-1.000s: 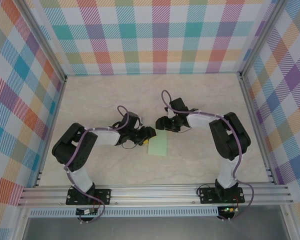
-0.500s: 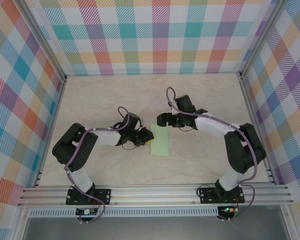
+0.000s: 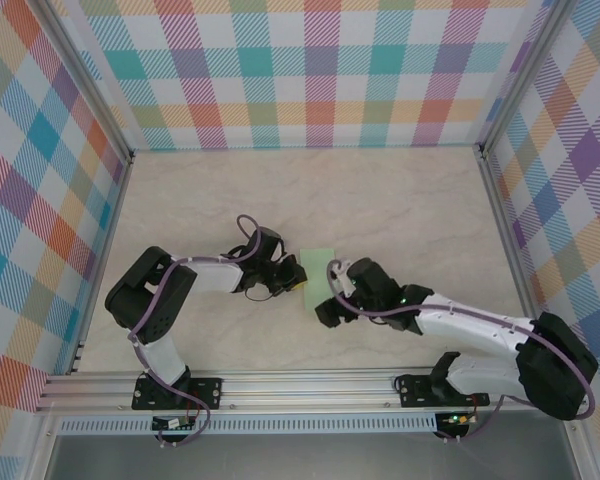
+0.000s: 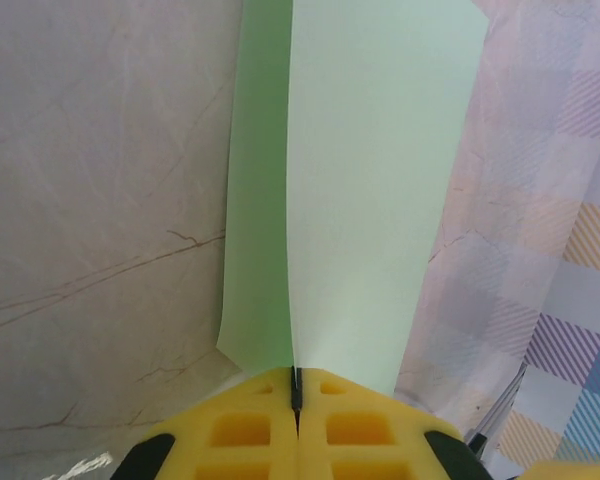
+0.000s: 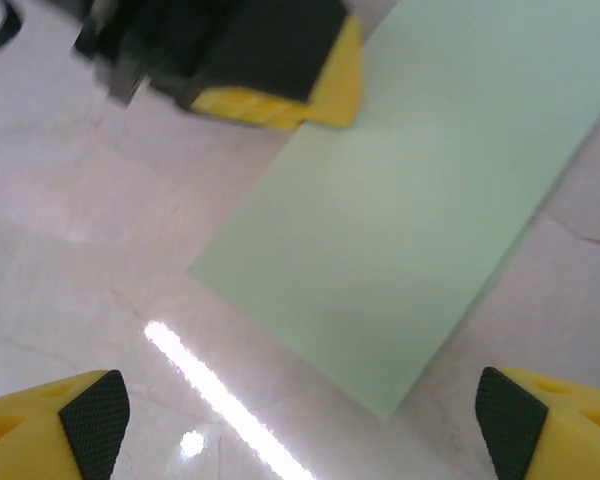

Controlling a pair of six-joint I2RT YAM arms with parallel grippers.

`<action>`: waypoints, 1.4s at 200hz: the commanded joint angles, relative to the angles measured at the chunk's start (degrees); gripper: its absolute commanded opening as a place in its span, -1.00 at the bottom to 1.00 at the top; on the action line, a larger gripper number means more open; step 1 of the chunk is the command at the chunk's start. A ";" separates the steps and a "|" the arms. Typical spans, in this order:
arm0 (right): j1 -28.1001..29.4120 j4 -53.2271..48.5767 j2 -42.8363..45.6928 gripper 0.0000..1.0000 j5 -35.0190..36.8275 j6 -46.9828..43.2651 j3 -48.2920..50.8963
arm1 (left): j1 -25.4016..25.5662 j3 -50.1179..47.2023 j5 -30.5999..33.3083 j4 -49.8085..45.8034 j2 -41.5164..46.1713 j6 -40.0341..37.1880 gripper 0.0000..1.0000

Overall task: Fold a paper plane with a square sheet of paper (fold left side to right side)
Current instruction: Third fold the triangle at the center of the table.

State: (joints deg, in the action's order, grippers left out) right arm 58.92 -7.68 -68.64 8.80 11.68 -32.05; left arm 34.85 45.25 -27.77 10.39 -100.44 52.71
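The square sheet of paper (image 3: 318, 270) lies mid-table as a narrow pale green strip, folded over on itself. In the left wrist view its two layers (image 4: 380, 180) meet at an edge running straight into my left gripper (image 4: 296, 385). The yellow pads there are pressed together on that edge. From above, my left gripper (image 3: 292, 278) sits at the paper's left side. My right gripper (image 3: 325, 310) hovers just in front of the sheet's near end. Its fingertips (image 5: 90, 410) stand wide apart with nothing between them, and the paper (image 5: 410, 220) is below and ahead.
The marble-look tabletop (image 3: 400, 200) is walled by checked panels (image 3: 320, 70) at the back and on both sides. An aluminium rail (image 3: 310, 385) runs along the near edge. The left gripper's yellow finger (image 5: 280, 95) shows close to the paper in the right wrist view.
My left gripper has closed onto the paper's left edge. My right arm has swung from the far side of the sheet round to its near end, and its jaws have opened wider.
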 commanded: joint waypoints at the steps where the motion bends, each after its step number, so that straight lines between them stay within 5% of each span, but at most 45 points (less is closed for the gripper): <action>1: 5.87 2.58 -5.30 0.92 11.89 -4.81 -1.97 | 0.79 0.55 0.48 -1.87 1.46 0.17 -0.94; 58: 9.47 4.90 -19.19 0.93 18.60 -8.61 -9.59 | 0.99 0.53 0.53 -2.74 2.09 -0.06 -0.94; 79: 9.46 4.75 -20.75 0.75 19.34 -9.68 -10.40 | 1.01 0.55 0.65 -3.01 2.27 -0.11 -0.95; 141: 9.29 3.61 -22.59 -0.14 19.12 -10.11 -11.06 | 1.01 1.06 0.61 -3.56 2.25 -0.60 -0.95; 161: 9.31 1.89 -22.34 -0.56 17.22 -10.21 -12.07 | 1.01 1.03 0.61 -3.87 2.59 -1.00 -0.94; 174: 9.29 1.03 -22.25 -1.00 15.56 -9.96 -12.55 | 1.01 1.20 0.72 -4.51 3.08 -1.77 -0.93; 211: 7.57 -0.47 -21.31 -1.00 9.61 -8.44 -12.03 | 0.31 1.25 1.75 -8.41 6.03 -4.71 -0.68; 248: 4.33 -0.30 -18.50 -1.00 2.12 -5.86 -10.85 | -1.48 0.90 2.26 -15.06 10.49 -8.93 -0.20; 280: 2.72 -0.48 -17.71 -1.00 -0.90 -5.14 -10.57 | -3.54 1.31 3.32 -20.32 14.08 -12.48 -0.10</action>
State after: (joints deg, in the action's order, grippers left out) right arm 62.46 -7.49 -87.83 12.82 4.62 -42.96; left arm 32.99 45.28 -25.82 -3.49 -89.54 44.58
